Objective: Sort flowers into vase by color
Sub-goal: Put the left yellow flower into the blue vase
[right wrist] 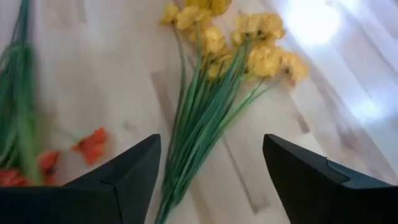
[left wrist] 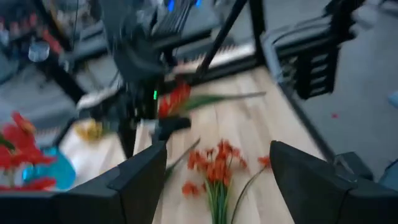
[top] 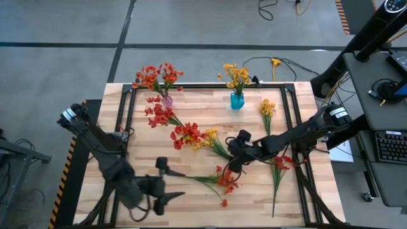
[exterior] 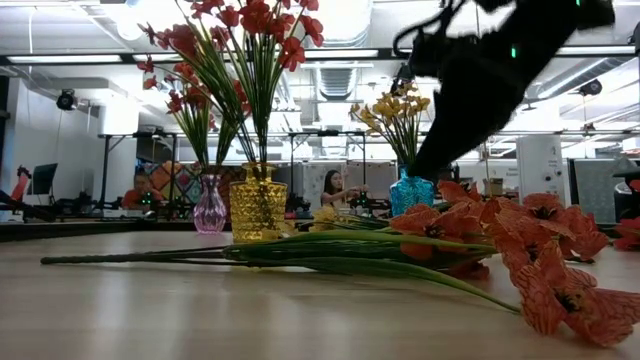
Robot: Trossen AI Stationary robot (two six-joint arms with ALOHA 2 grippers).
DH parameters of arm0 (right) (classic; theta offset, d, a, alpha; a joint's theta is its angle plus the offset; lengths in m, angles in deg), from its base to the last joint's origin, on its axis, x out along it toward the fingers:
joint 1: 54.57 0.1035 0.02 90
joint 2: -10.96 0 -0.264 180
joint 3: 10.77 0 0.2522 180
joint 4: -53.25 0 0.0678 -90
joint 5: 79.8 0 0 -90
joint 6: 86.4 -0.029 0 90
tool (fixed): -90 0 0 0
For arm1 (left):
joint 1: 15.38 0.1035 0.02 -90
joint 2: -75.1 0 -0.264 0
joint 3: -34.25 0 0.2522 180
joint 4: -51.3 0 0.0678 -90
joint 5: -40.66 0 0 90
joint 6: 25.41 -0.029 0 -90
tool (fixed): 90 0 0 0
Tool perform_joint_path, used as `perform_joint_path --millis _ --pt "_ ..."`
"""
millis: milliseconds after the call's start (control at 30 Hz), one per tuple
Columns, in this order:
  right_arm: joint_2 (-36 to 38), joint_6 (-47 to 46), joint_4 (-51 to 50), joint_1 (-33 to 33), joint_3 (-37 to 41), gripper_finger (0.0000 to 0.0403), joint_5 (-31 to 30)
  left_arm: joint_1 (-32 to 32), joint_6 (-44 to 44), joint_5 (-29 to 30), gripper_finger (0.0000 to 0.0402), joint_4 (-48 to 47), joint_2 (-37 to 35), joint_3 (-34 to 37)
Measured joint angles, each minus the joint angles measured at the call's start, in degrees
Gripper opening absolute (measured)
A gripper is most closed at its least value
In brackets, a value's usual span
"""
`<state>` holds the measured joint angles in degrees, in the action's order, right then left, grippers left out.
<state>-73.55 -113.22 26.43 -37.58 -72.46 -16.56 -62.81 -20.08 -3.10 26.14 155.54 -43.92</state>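
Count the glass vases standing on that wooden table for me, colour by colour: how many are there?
pink glass vase, holding red blossoms: 1
amber-yellow glass vase, holding red blossoms: 1
blue glass vase, holding yellow blossoms: 1
Total: 3

My wooden table [top: 140, 172] carries three vases, pink and blue along its far side and amber [exterior: 258, 206] nearer, while loose red-orange sprigs [top: 186, 135], one yellow sprig [top: 267, 109] and a yellow bunch [right wrist: 205, 99] lie flat on its boards.
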Motion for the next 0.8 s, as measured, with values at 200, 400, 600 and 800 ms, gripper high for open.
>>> perform_joint_path --millis 200,400,600,800 --pt "-1.32 0.91 15.95 -1.20 7.41 0.0290 -1.71 -2.89 -7.29 7.05 0.0268 6.89 -7.63 8.56" --pt "-5.94 2.08 19.89 -5.11 6.06 0.0288 1.43 -2.94 -5.75 11.61 0.0268 7.96 -14.75 14.64" --pt "-9.76 1.72 20.05 -6.91 4.35 0.0288 2.78 -3.05 -4.32 18.08 0.0268 8.85 -19.22 18.48" --pt "-12.43 -0.32 21.36 -6.91 4.19 0.0288 3.71 -3.05 -2.57 20.48 0.0268 8.81 -21.39 20.51"
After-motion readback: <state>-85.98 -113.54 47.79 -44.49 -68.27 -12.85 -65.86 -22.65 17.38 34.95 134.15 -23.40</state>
